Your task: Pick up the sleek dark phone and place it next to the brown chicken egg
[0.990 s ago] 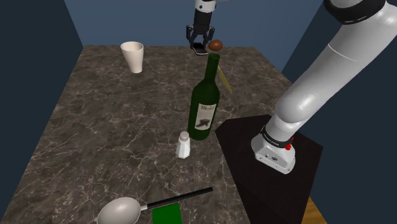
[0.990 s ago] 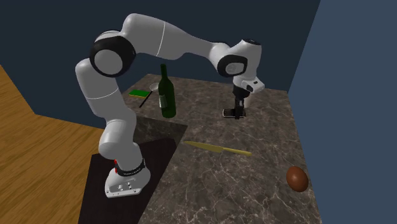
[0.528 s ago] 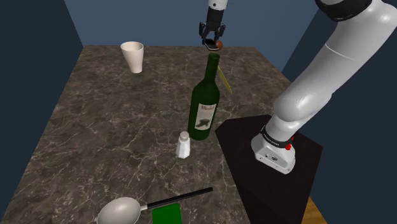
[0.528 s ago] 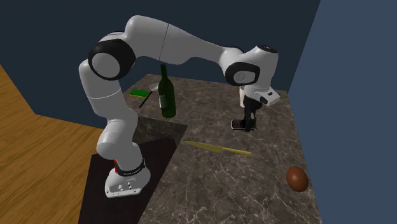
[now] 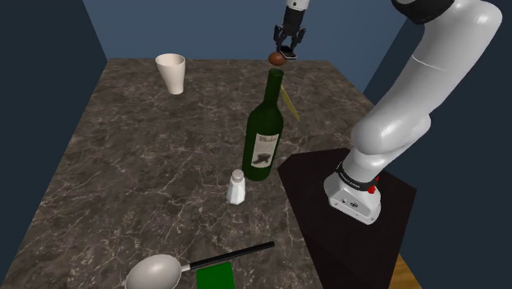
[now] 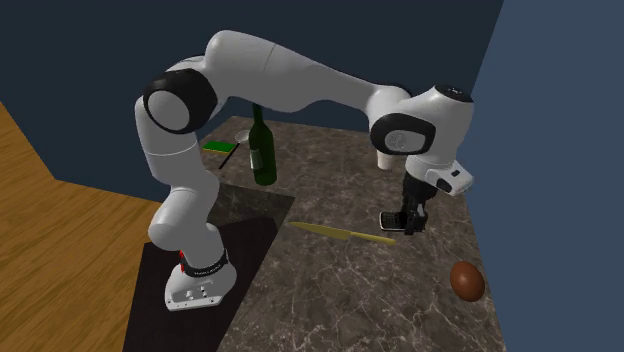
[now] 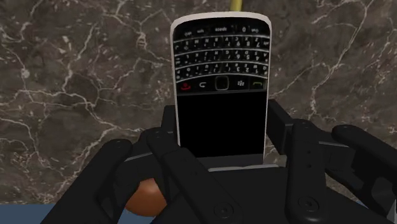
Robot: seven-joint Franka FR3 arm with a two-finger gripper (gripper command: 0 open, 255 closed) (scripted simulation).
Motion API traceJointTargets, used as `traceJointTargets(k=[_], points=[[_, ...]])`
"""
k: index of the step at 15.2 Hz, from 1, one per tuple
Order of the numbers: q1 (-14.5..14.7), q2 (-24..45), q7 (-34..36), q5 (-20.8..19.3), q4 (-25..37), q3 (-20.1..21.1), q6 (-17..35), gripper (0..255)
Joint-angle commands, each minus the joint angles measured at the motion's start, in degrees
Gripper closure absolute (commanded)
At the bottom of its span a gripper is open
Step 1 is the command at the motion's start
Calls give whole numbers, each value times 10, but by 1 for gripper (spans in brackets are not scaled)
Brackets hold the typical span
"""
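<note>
A dark phone (image 7: 221,83) with a small keyboard and a black screen sits clasped between my gripper's (image 7: 221,130) two black fingers, screen facing the wrist camera. In the second exterior view the gripper (image 6: 408,222) holds the phone (image 6: 391,219) just above the marble table, up and to the left of the brown egg (image 6: 466,281), with a gap between them. In the shoulder view the gripper (image 5: 288,45) hangs over the table's far edge, right above the egg (image 5: 278,58). Part of the egg (image 7: 146,198) peeks out beside the gripper's body.
A yellow knife (image 6: 340,234) lies on the marble table (image 5: 131,156) close to the gripper. A green wine bottle (image 5: 264,131) stands mid-table, with a white shaker (image 5: 236,187) beside it. A white cup (image 5: 171,72) stands at the far side. A spoon (image 5: 156,272) and a green card (image 5: 215,277) lie near the front edge.
The arm has carried the phone to the right in both exterior views, to beside the end of the knife's handle and closer to the egg. The grip on the phone has stayed the same.
</note>
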Motion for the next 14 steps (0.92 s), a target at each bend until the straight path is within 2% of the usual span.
traceJointTargets(k=[1,6,11,14], points=[[-13,18,-25,1,24,-12,-8,255],[-48,72,-85,6,96,-37,-29,255],[-86,142,-142,17,194,-57,-61,255],[-86,144,-143,17,174,-56,-39,255]])
